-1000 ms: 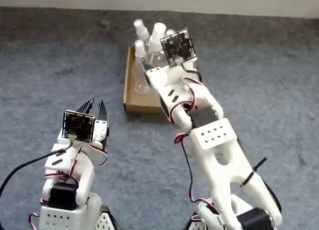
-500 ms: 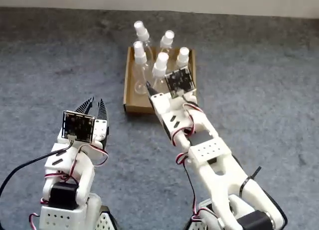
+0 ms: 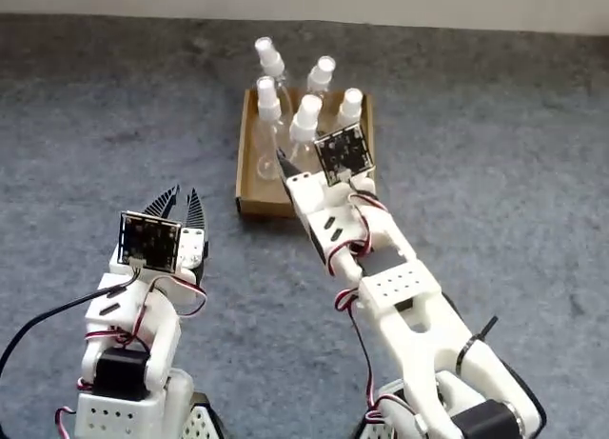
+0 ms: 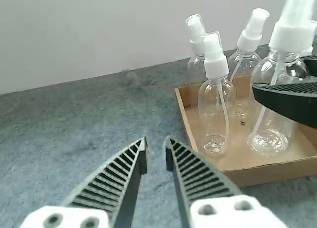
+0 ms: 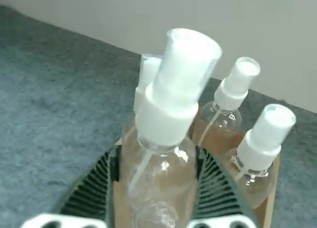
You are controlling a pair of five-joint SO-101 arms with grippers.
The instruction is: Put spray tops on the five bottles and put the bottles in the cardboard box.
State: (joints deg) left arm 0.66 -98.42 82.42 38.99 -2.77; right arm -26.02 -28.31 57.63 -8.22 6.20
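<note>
Right claw (image 5: 156,161) clamps a clear, round-shouldered plastic bottle (image 5: 161,183) with a white spray top (image 5: 178,84), upright at the near side of the shallow cardboard box (image 3: 249,163). Four more capped bottles (image 4: 216,104) stand toward the box's far side. Left claw (image 4: 156,156) is narrow and empty, over the fuzzy grey worktop (image 3: 114,106) short of the box. In the last second the right arm pulled back from the box's far end; the left arm hasn't moved.

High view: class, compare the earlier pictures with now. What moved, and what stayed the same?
The right arm drew back toward its base, bringing the right claw and its gripped spray bottle to the near part of the cardboard box. The left claw and the other bottles stayed put.
</note>
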